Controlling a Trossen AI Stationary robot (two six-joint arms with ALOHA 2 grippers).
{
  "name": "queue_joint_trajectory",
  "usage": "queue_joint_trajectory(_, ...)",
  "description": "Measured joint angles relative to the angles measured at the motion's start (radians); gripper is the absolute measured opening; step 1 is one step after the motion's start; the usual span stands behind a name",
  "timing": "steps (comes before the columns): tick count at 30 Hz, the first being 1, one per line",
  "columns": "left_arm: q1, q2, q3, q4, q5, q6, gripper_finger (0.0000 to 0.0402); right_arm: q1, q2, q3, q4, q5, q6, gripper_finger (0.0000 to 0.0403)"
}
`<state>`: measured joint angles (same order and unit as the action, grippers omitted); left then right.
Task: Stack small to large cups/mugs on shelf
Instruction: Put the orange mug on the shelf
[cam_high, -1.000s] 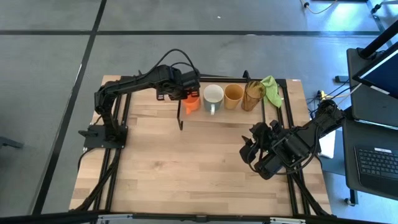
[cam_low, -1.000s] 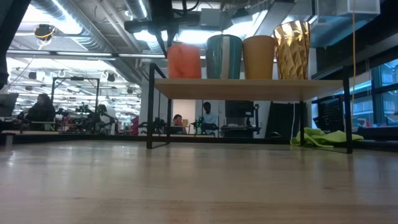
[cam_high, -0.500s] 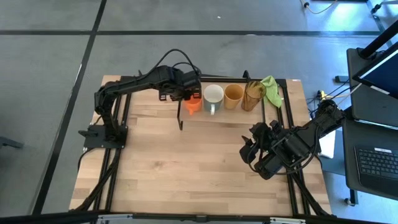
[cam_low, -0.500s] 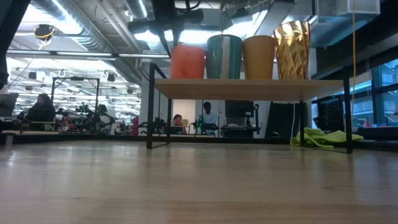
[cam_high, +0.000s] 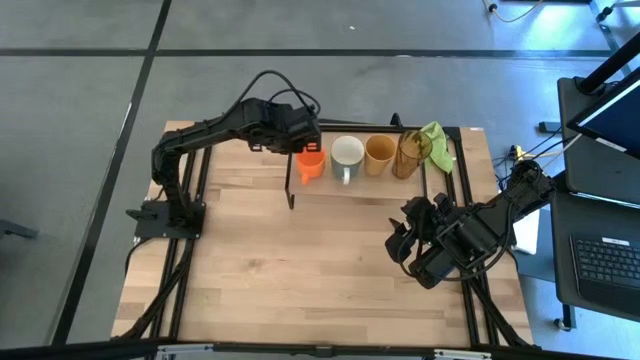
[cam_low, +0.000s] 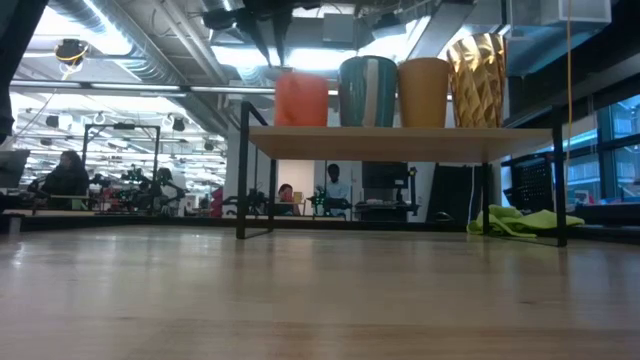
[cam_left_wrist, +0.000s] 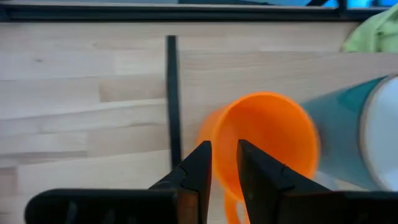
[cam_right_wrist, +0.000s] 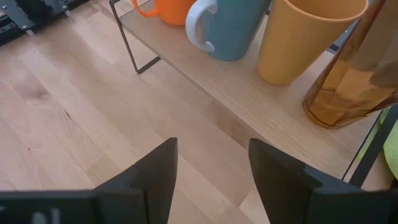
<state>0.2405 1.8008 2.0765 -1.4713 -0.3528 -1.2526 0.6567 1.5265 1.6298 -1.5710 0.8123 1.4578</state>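
Cups: I am looking at four in one row on the shelf (cam_low: 400, 142), running orange cup (cam_high: 311, 165), white mug (cam_high: 347, 153), tan mug (cam_high: 378, 151), amber tumbler (cam_high: 410, 152), each close beside the next.
What has just changed: my left gripper (cam_high: 306, 140) was clamped at the orange cup's rim a second ago; it is now lifting clear, and the cup is standing alone at the shelf's left end.
Left gripper: the fingers are parting only narrowly and are pinching nothing; from the wrist they are hanging above the cup's near rim.
Meaning for the task: I am reading the row as complete from smallest to tallest, so I am treating what remains as pulling the arm away without nudging the cup.
Materials and shapes: the orange cup is smooth and tapered with a small handle; the white mug is showing a teal outside; the tan mug is matte; the tumbler is faceted and see-through; the shelf is pale wood on thin black legs.
Right gripper (cam_right_wrist: 211, 180): it is waiting with fingers spread, empty, over the table (cam_high: 300, 270) well in front of the shelf.
Surroundings: a green cloth (cam_high: 437, 140) is lying past the tumbler.
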Motion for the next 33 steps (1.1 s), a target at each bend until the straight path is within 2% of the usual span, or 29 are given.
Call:
queue_joint_trajectory(13,-0.013,0.000,-0.017,-0.082,-0.076,0.037,0.0070,0.000,0.000,0.000,0.000,0.007,-0.003,0.0200)
queue_joint_trajectory(17,-0.001,-0.001,-0.050,-0.100,-0.059,0.059,0.0072,0.000,0.000,0.000,0.000,0.007,-0.002,0.0200)
queue_joint_trajectory(24,0.000,0.000,-0.139,-0.021,-0.032,0.133,0.0065,0.000,0.000,0.000,0.000,0.007,-0.001,0.0200)
queue_joint_trajectory(33,0.004,0.000,-0.155,0.025,-0.032,0.191,0.0068,0.000,0.000,0.000,0.000,0.005,0.003,0.0200)
